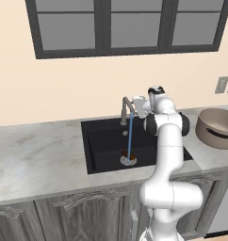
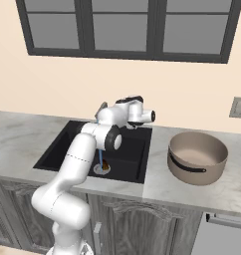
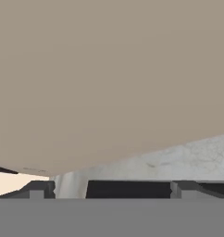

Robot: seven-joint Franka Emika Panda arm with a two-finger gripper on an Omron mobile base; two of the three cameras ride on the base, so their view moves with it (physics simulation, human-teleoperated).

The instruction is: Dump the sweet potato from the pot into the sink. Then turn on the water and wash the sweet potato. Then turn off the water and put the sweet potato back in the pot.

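- Wash step is on: a thin blue stream of water drops from the faucet spout straight onto the drain of the black sink
- The sweet potato lies on the sink floor right at the drain, under the stream; a small brown-orange lump, half hidden by the water line. Also visible from the right side, just past the arm's elbow
- The pot sits upright on the counter to the right of the sink, well apart from the potato; what shows of its inside looks empty
- The arm reaches over the back of the basin, w/ the gripper up by the faucet, just beside the spout/handle area; can't tell if it touches anything
- Claw: fingers spread wide in the hand cam, nothing between them, only a big taupe surface, a strip of counter, some black sink and a corner of wall in view
- So dump is done, water is running, potato getting rinsed
- Next, I'd say: shut the water off. That needs the open claw to nudge the faucet handle back, a small sideways push, not a grab
- After that: come down into the basin, line the fingers across the potato's short axis, close, lift, carry over to the pot
- Risk as I see it: potato sits on the drain rim, may roll when pinched
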